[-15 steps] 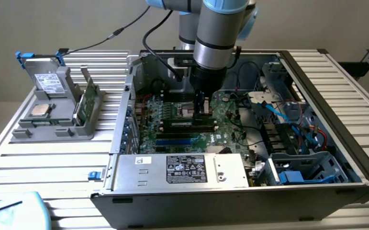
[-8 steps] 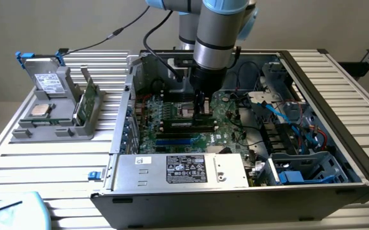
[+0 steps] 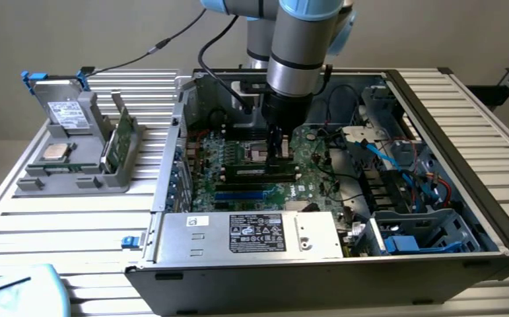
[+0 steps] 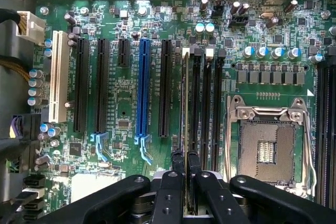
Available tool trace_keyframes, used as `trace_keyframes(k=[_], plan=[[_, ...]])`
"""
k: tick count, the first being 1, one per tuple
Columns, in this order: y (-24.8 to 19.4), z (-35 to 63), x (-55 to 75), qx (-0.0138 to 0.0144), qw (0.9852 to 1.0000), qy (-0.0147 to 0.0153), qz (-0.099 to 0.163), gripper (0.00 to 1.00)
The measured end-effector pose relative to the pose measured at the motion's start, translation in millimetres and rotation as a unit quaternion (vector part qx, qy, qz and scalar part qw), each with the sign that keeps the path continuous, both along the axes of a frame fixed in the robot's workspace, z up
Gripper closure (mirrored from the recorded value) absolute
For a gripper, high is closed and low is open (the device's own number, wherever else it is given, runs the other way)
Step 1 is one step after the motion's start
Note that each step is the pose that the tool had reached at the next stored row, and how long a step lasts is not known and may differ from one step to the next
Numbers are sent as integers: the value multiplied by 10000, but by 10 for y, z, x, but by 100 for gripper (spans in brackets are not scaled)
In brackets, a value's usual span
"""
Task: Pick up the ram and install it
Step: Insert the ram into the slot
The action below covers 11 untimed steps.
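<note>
Gripping the ram (image 4: 185,103) edge-on, the gripper (image 4: 185,157) is holding its two fingers (image 4: 169,192) narrowed onto the stick's thin upper edge. It is working low inside the open case (image 3: 236,284), over the middle of the motherboard (image 4: 121,124). The ram is reaching straight out from between the fingers, with its long axis running parallel to the bank of black memory slots (image 4: 207,103). It is sitting along the slot at that bank's outer side, facing the blue expansion slot (image 4: 143,87) and away from the CPU socket (image 4: 268,145). Stick and slot are lining up end to end, and by my judgement everything is hinging on that alignment; whether the ram is already seating fully, I cannot tell
</note>
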<state>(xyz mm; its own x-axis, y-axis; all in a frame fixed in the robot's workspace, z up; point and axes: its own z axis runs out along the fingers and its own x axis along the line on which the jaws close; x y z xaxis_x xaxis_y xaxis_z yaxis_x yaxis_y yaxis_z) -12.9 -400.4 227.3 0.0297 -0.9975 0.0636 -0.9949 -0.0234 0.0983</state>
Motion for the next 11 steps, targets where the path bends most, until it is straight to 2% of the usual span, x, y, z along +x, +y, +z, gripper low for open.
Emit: trace_keyframes(k=[11], plan=[[3, -18, 0, 7, 10000, 2, -42, 86]])
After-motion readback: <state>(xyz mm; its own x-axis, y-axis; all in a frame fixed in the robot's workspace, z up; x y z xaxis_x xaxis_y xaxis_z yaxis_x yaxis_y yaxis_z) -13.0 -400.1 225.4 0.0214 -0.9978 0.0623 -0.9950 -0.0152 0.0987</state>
